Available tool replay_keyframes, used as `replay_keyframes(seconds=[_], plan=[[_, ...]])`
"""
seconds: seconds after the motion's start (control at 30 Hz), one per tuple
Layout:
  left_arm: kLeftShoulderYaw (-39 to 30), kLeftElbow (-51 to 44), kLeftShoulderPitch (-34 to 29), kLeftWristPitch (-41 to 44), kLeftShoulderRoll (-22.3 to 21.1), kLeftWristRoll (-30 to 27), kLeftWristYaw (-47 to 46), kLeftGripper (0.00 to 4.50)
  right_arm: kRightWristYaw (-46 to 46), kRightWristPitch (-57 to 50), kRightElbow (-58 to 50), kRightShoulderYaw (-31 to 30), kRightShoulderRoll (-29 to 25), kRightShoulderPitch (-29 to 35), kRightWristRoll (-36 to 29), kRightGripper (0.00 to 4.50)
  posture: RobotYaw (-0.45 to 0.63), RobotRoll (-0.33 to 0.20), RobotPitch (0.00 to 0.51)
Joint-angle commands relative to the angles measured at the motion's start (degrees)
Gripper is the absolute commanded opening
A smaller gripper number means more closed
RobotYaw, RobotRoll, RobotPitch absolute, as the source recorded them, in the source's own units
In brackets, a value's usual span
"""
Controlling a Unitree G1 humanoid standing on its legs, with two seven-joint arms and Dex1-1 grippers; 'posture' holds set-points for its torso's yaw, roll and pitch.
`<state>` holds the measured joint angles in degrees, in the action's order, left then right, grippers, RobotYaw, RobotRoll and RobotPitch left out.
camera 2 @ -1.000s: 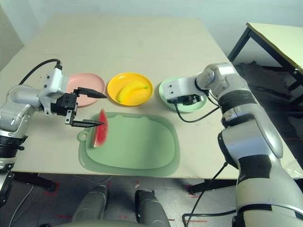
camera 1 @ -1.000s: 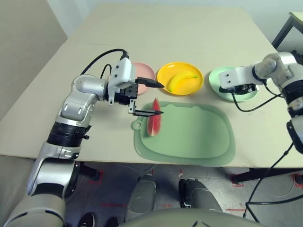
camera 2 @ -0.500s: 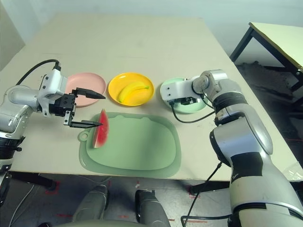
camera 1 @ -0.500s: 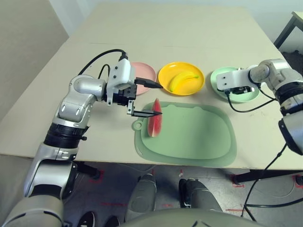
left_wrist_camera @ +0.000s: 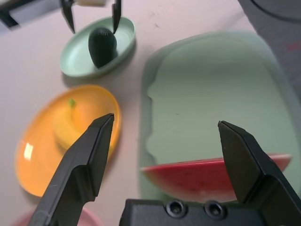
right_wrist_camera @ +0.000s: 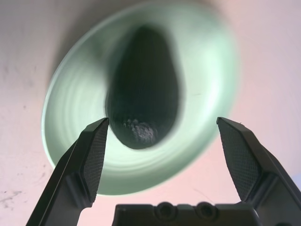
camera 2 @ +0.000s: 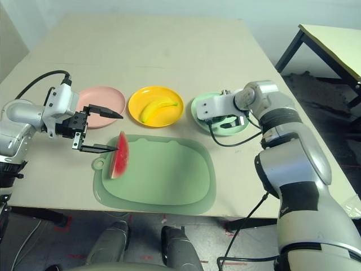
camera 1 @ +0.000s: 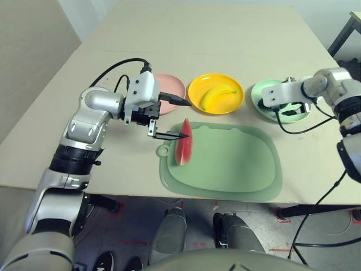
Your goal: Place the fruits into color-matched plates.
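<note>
While the avocado [right_wrist_camera: 141,89] lies in the green plate [right_wrist_camera: 70,108] under the released right hand [right_wrist_camera: 162,141], the watermelon [camera 1: 184,142] stands on the mat [camera 1: 237,164], long axis pointing away from the robot, under one of the nearer left hand's [camera 1: 176,118] spread fingers.

Pretty plain beige surface [camera 1: 225,39] here: pink plate [camera 1: 172,86], yellow plate [camera 1: 215,94] and mint green plate [camera 1: 269,89] sit in a row, green mat [camera 1: 231,161] just in front.
</note>
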<state>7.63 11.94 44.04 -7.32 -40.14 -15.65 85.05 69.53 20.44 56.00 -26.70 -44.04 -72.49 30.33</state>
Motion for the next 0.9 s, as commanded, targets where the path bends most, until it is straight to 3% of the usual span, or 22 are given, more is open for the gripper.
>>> replay_keyframes(seconds=[0.03, 0.13, 0.23, 0.33, 0.4, 0.63, 0.9], plan=[[1.23, 5.94, 3.3, -10.94, -1.22, 2.73, 4.86, 4.5, 12.63, -14.63, -20.77, 6.73, -3.81, 6.57, -10.59, 4.47, 0.22, 0.0, 0.139], [6.05, 9.56, 6.22, -18.35, -3.63, 2.45, 7.39, 4.5, 20.01, -35.55, -44.38, 12.41, -6.67, 19.53, -21.48, 4.47, 0.2, 0.0, 0.138], [11.84, 11.88, 8.88, -23.88, -5.56, 0.69, 7.45, 4.5, 19.78, -51.97, -60.84, 16.61, -7.58, 30.52, -28.82, 4.47, 0.19, 0.0, 0.139], [18.32, 15.26, 12.7, -29.53, -6.51, -0.51, 7.45, 4.5, 15.37, -70.82, -74.69, 23.36, -3.64, 39.38, -39.81, 4.47, 0.18, 0.0, 0.14], [21.91, 17.46, 14.98, -32.53, -6.55, -1.39, 7.45, 4.5, 11.31, -77.84, -80.45, 27.8, 0.34, 43.15, -45.49, 4.47, 0.17, 0.0, 0.139], [32.97, 24.16, 22.69, -40.63, -3.84, -3.47, 7.45, 4.5, -3.6, -78.81, -90.28, 35.78, 11.16, 57.89, -53.79, 4.47, 0.19, 0.0, 0.135], [43.38, 29.27, 27.52, -50.05, -0.37, -3.88, 7.45, 4.5, -17.72, -55.44, -94.43, 32.86, 21.51, 78.74, -49.38, 4.47, 0.16, 0.0, 0.133]])
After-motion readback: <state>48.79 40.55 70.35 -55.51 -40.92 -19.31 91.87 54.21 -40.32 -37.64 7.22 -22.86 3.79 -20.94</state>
